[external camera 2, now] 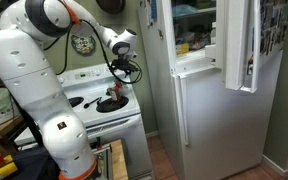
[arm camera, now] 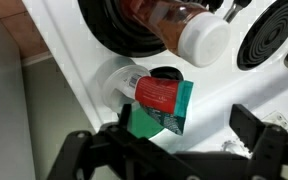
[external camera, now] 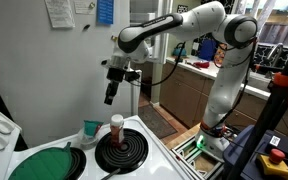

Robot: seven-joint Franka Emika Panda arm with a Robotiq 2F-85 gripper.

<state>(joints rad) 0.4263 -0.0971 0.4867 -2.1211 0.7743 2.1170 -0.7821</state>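
Bottle (external camera: 116,127) with the white cap stands upright on the black burner (external camera: 136,156), low in the frame, below your gripper (external camera: 110,98), which hangs wide open, holding nothing.

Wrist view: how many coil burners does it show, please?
2: a burner top left under the bottle, a burner at the right edge; more may be out of frame.

Even indoor light, low-res, wrist view blurry.
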